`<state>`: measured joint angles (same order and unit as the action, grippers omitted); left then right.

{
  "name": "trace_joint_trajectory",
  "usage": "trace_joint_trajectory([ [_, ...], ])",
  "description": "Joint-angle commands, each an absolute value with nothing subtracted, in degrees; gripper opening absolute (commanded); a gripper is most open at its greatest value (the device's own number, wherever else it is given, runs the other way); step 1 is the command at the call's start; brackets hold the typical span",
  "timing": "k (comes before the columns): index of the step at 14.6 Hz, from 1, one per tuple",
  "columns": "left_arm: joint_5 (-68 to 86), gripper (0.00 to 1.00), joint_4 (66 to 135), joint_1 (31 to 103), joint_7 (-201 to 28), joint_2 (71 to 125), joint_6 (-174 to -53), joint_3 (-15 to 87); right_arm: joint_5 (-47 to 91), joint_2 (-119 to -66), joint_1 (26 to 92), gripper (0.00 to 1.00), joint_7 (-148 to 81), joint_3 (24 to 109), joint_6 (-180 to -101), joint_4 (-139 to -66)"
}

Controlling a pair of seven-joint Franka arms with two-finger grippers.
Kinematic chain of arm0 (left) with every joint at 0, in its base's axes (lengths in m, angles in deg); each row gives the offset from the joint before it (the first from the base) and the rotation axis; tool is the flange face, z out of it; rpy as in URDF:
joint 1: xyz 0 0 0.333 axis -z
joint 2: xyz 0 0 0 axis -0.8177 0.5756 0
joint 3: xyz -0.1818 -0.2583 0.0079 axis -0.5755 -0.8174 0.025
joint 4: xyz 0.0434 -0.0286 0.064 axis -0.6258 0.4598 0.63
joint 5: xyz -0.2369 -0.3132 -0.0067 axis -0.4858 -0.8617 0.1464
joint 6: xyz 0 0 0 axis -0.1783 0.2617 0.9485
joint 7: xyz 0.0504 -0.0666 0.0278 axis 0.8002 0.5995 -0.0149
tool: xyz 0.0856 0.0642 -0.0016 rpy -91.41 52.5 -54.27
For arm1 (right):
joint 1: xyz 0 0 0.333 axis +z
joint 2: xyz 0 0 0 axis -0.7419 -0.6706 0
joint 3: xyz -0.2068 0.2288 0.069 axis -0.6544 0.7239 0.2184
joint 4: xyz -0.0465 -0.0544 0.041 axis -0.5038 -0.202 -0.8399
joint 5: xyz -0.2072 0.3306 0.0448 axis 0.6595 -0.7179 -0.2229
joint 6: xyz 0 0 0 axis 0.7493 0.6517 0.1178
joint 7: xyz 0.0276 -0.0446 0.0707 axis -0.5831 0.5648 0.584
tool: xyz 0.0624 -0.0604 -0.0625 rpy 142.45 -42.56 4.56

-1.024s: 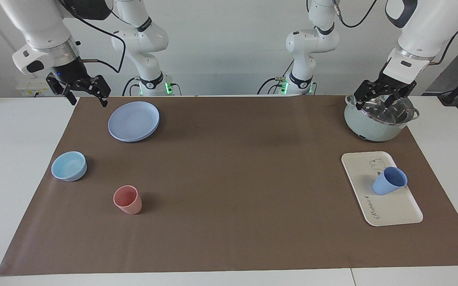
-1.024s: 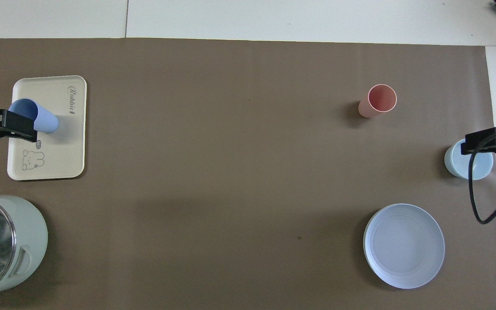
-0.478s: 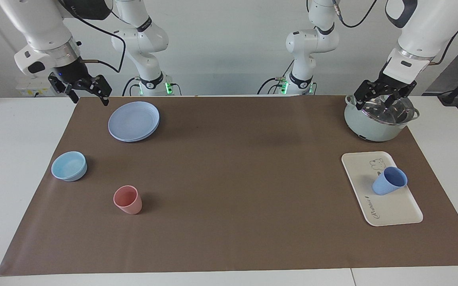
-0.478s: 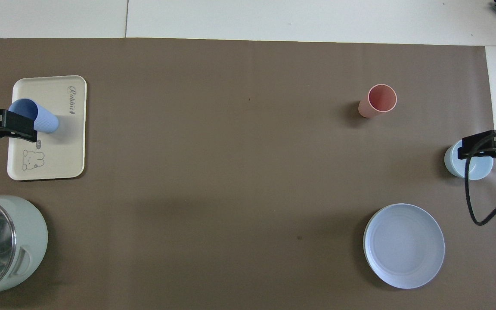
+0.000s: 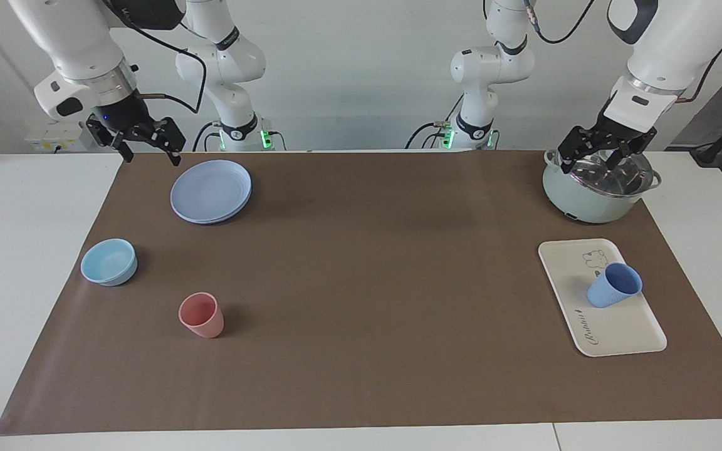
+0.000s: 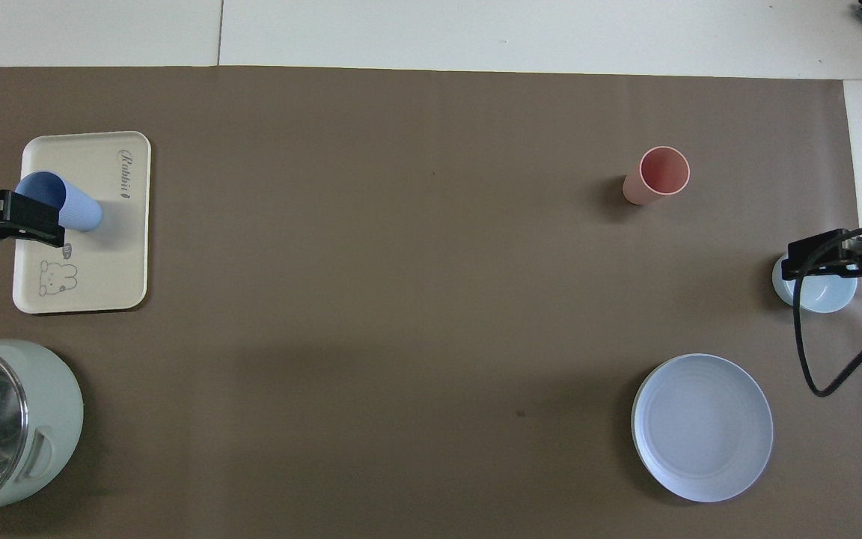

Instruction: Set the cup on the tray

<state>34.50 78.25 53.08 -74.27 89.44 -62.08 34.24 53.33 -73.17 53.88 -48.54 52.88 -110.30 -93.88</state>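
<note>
Toward the right arm's end of the brown-matted worktop: light-blue bowl, pink cup and blue plate, all holding nothing; at the left arm's end, well apart from the plate, periwinkle cup upright on the cream tray, lidded pot nearer the robots. Raised beside the plate, right gripper, fingers spread, grasping nothing; poised near the tray, left gripper, fingers likewise released.

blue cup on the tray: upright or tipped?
Upright. The cup stands on its base on the tray, open mouth up, rim round in the overhead view. Neither end effector touches it.
</note>
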Motion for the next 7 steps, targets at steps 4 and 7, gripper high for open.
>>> trace_joint_trajectory([
  [4, 33.9, 1.0, 79.5, 53.3, -73.5, 88.2, -62.9, 34.8, 53.6, -72.1, 54.8, 1.0, -50.0, 52.7, -109.4, -94.7],
  [7, 33.9, 1.0, 79.5, 53.6, -73.6, 88.3, -63.2, 34.7, 53.8, -72.1, 54.9, 1.0, -50.0, 52.7, -109.4, -94.7],
])
